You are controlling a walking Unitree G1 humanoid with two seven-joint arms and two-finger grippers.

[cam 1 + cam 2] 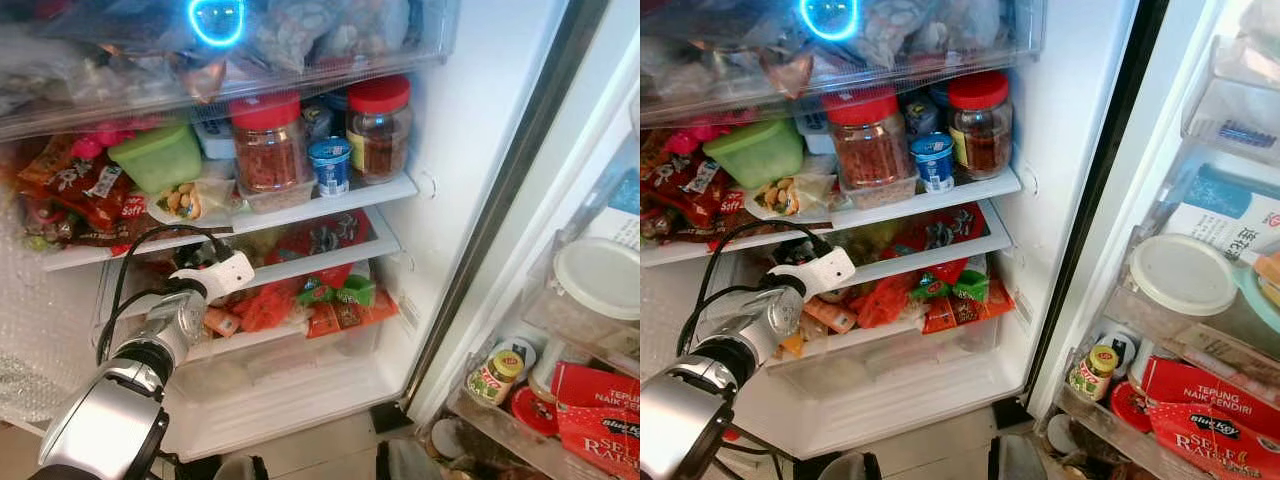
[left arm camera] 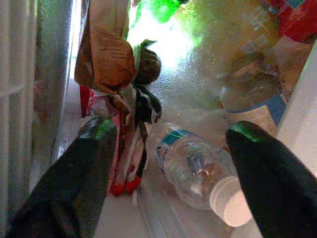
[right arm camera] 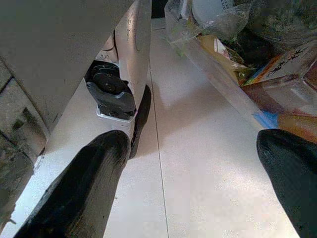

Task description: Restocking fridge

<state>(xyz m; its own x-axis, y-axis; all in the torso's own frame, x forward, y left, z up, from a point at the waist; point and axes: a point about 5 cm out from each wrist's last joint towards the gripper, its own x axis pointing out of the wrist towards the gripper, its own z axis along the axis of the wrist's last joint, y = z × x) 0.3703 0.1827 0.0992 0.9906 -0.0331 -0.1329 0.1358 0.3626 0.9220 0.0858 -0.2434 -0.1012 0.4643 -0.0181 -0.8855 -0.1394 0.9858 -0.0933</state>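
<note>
My left arm point(image 1: 160, 340) reaches into the open fridge, its white wrist point(image 1: 212, 274) at the gap below the second shelf point(image 1: 385, 245), on the left side. In the left wrist view my left gripper point(image 2: 173, 131) is open. A clear plastic bottle point(image 2: 190, 166) with a white cap point(image 2: 229, 201) lies on its side between the fingers, touching neither. Crumpled snack packets point(image 2: 111, 54) stand just beyond the bottle. My right gripper point(image 3: 198, 144) hangs open over the pale floor point(image 3: 198, 124), holding nothing.
Two red-lidded jars point(image 1: 268, 140), a blue cup point(image 1: 329, 165) and a green tub point(image 1: 158, 155) stand on the upper shelf. Orange and green packets point(image 1: 320, 300) lie on the lowest shelf. The door rack point(image 1: 500, 425) at right holds a white-lidded tub point(image 1: 600, 275), a red box point(image 1: 600, 400) and a small jar point(image 1: 497, 375).
</note>
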